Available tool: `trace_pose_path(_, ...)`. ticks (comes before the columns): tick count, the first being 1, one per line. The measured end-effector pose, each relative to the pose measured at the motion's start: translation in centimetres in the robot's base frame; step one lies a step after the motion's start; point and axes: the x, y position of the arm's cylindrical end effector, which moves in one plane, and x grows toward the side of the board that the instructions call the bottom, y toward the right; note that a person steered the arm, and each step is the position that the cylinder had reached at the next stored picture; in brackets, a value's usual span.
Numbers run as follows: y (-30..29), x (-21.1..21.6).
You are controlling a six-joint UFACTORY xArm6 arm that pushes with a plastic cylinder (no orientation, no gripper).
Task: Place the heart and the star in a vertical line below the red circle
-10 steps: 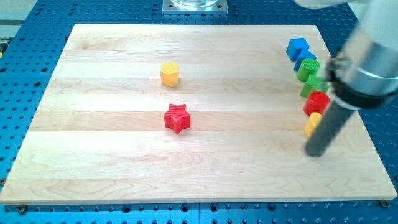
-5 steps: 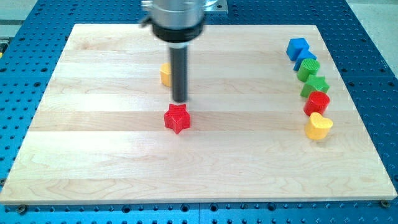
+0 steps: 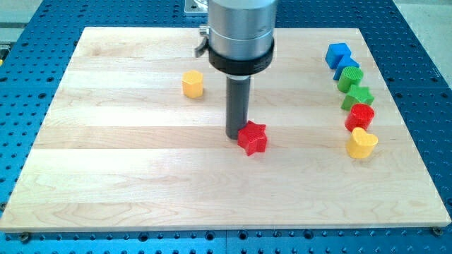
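My tip [image 3: 235, 137] touches the red star's [image 3: 252, 137] left.

My tip [image 3: 235, 137] touches the star [image 3: 252, 137] at its left. Hexagonal block [image 3: 192, 83] lies far-left of both. Heart [image 3: 361, 144] sits nearest in the right-hand column, circle [image 3: 360, 116] just behind it.

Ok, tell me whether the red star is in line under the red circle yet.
Not yet. The red star sits mid-board, well to the view's left of the red circle, with my tip touching its left side.
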Motion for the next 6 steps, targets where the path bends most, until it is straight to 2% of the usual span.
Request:
trace_pose_path(2,7.9,0.7)
trace_pose_path(3,8.2,0.7)
trace_pose_path(5,3.2,-3.4)
trace_pose_path(6,3.2,0.8)
